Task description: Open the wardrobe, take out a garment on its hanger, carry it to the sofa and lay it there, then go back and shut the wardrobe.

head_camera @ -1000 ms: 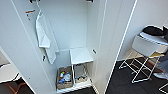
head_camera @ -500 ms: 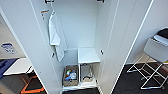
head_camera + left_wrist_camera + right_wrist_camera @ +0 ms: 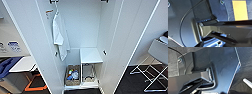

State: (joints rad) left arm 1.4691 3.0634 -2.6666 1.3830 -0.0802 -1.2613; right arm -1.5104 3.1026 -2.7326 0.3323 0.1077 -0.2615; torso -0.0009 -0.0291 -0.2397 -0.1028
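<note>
The wardrobe [image 3: 85, 27] stands right in front of me in the head view, tall and white. Both of its doors are swung open: the left door [image 3: 30, 45] and the right door [image 3: 130, 45]. Inside, a white top [image 3: 59, 37] hangs from the rail on the left side. A white shelf box [image 3: 90, 55] sits low on the right. In the wrist views I see dark parts of my own arms close up, and I cannot make out either gripper's state.
A basket [image 3: 73, 75] of small colourful items stands on the wardrobe floor. A white folding chair [image 3: 157, 57] stands to the right on dark carpet. To the left are a low white table [image 3: 22, 64], something blue [image 3: 7, 67] and orange table legs [image 3: 35, 86].
The whole head view has shifted and the wardrobe now looks more central, so the camera has turned left. Nothing inside the wardrobe has moved.
</note>
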